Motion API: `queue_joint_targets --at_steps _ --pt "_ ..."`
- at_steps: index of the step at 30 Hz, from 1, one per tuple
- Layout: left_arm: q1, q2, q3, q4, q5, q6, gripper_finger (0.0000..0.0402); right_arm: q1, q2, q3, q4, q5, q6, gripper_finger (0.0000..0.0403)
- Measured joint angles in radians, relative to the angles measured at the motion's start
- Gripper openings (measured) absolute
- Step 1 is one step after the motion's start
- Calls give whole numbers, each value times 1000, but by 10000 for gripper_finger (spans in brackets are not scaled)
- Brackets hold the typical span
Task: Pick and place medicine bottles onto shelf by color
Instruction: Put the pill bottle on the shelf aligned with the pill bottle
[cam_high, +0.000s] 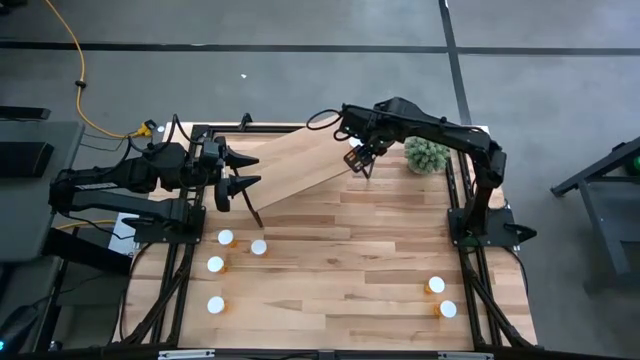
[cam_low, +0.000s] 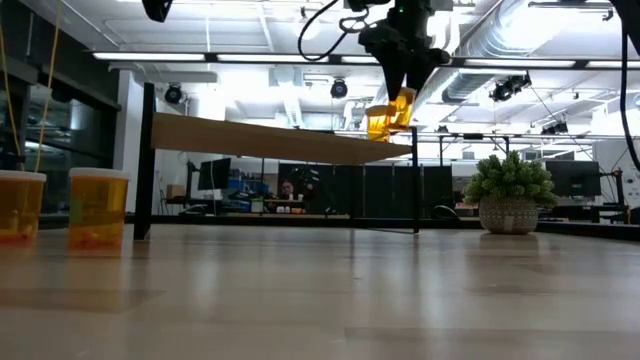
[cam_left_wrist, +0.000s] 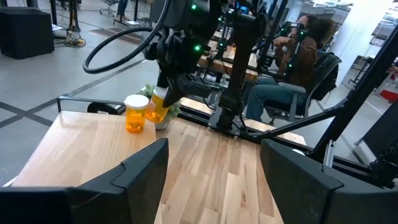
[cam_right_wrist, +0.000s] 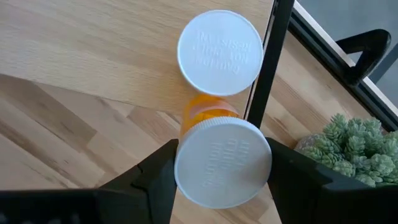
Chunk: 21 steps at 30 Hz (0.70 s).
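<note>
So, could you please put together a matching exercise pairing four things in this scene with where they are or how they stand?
Things:
1. right gripper
2. left gripper
3. green plant
4. capped bottle

Places or states:
A. open and empty, by the shelf's left end
B. standing on the shelf's right end
C. on the tabletop, right of the shelf
D. closed on a white-capped bottle over the shelf

Pairs: 1-D, 2-A, 3-C, 4-B

Leftmost bottle (cam_low: 18, 208) cut by frame edge
</note>
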Motion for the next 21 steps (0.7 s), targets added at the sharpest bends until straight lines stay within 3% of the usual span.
queue_joint_targets --at_steps 21 --pt "0 0 0 0 0 0 246 -38 32 0 12 -12 10 199"
